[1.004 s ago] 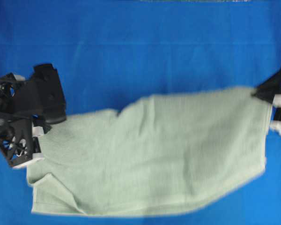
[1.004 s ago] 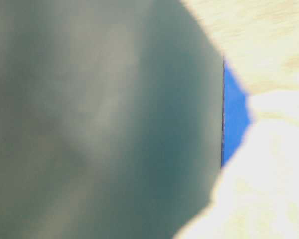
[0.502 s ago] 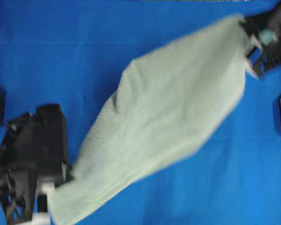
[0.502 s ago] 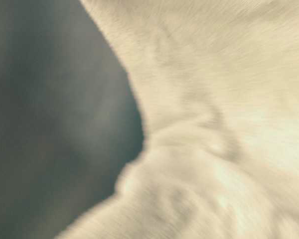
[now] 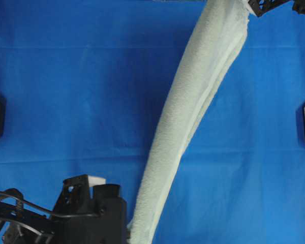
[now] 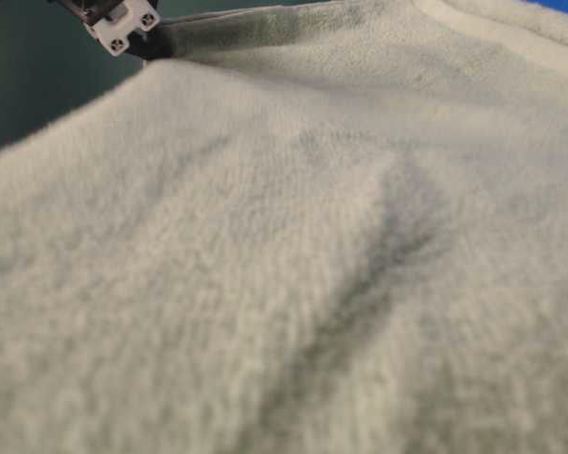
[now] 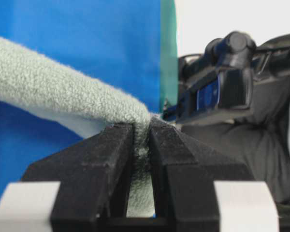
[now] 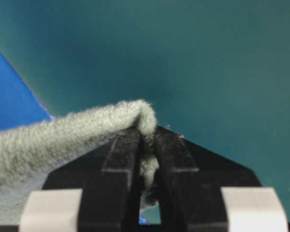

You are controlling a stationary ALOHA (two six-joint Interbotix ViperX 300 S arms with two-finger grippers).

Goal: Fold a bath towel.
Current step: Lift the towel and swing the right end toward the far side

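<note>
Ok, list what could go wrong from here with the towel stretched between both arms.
1. Each pincer, left and right, pinches only a thin bit of towel edge; tension might pull it free.
2. The towel hangs as a broad sheet, but it may land creased.
3. It fills the table-level view, hiding the layout.

Seen from overhead, the bath towel runs off the top and bottom edges, the right end effector is cropped at the top corner, the left end effector is cut off at the bottom edge, and at table level towel fills nearly everything.
</note>
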